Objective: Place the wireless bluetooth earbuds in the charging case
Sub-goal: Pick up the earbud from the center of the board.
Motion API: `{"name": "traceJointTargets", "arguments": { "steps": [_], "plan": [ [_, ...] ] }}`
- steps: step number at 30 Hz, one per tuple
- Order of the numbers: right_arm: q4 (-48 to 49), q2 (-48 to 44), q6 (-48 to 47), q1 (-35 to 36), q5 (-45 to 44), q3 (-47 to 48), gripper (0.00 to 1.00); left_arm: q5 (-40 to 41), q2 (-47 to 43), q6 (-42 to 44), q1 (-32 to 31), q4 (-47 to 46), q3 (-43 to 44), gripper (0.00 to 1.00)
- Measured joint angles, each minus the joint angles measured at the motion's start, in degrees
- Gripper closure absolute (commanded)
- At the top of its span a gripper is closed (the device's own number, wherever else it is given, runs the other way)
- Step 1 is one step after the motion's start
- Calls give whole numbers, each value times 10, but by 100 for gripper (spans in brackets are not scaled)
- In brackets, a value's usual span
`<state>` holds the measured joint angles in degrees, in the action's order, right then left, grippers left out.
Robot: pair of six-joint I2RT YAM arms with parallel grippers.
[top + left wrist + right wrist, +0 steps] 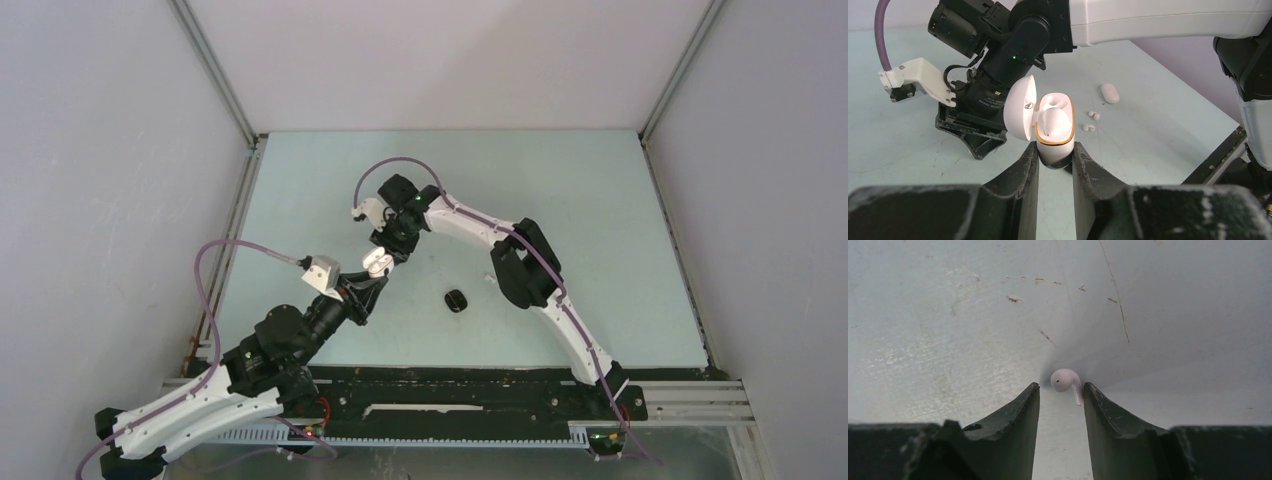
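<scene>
My left gripper (1055, 148) is shut on the base of a white charging case (1053, 125) with a gold rim. It holds the case upright with the lid swung open to the left; the case also shows in the top view (377, 262). My right gripper (1061, 386) is open, tips down at the table just behind the case. A white earbud (1066, 381) with a short stem lies between its fingertips, stem against the right finger (1093, 395), with a gap to the left one. Two more small white earbuds (1092, 116) lie on the table beyond the case.
A closed white case (1110, 93) lies farther back on the table. A black case (457, 300) lies to the right of the held case. The right arm (520, 260) arches over the table's middle. White walls surround the pale green table (600, 200).
</scene>
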<state>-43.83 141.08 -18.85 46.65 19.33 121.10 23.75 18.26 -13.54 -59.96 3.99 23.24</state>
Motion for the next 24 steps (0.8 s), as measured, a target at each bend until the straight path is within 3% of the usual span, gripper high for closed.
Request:
{"name": "traceJointTargets", "arguments": {
  "steps": [24],
  "plan": [
    [21,0,-22,13,-54,-3,61,-6,7,-9,0,-6,0,100]
  ]
}}
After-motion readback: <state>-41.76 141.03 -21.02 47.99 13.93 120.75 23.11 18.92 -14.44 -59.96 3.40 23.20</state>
